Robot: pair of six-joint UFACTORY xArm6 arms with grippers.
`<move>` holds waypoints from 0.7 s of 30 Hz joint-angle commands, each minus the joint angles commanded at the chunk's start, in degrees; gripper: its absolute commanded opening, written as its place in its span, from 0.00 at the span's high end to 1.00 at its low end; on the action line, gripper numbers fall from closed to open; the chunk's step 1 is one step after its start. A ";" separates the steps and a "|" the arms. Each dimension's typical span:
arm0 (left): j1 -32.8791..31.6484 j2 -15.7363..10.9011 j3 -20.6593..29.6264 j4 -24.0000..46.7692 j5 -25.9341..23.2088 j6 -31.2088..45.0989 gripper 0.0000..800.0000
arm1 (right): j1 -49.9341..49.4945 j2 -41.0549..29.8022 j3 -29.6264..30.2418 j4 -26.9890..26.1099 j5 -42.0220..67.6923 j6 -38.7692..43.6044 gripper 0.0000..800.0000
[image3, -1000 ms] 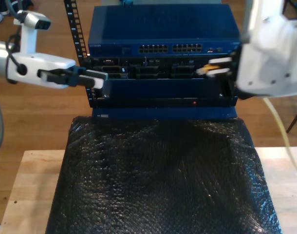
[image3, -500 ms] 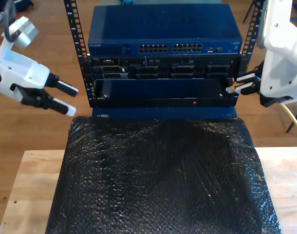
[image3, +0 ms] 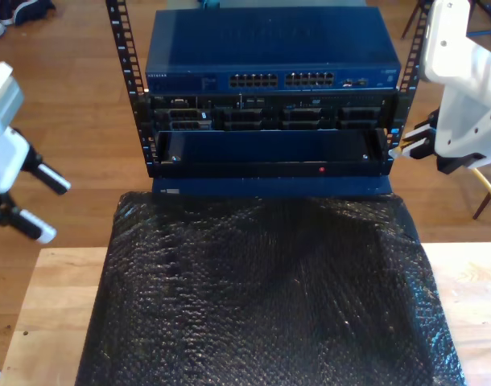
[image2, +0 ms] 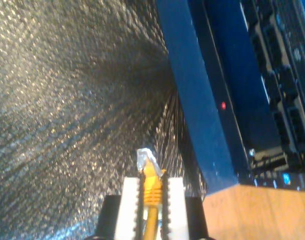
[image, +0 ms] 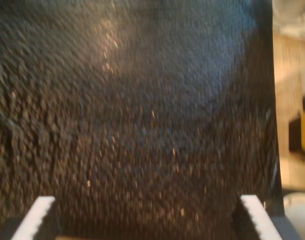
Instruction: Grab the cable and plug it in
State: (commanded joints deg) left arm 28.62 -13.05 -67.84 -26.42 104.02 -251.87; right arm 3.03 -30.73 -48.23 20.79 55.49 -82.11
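Black bubble wrap (image3: 262, 297) covers the light wood table (image3: 44, 322); brown wood floor (image3: 76, 104) behind.
My second gripper (image2: 151, 192), 3 o'clock of the blue rack unit (image3: 270, 80) in the exterior view, pinches the cable (image2: 151, 187) plug; my first gripper (image: 147, 217) gapes wide.

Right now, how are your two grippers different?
My first gripper has its jaws wide apart with nothing between them; my second gripper is clamped on the cable. The first faces the black bubble wrap; the second sits beside the blue rack. Both have white fingers.
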 joint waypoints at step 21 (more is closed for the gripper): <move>25.05 -0.79 8.26 15.38 -0.26 34.90 0.00 | 0.35 6.86 -0.88 -10.37 -0.26 7.47 1.00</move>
State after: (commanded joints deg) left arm 53.67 -13.85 -59.57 -11.03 103.76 -216.97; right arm 3.38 -23.87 -49.11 10.42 55.23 -74.64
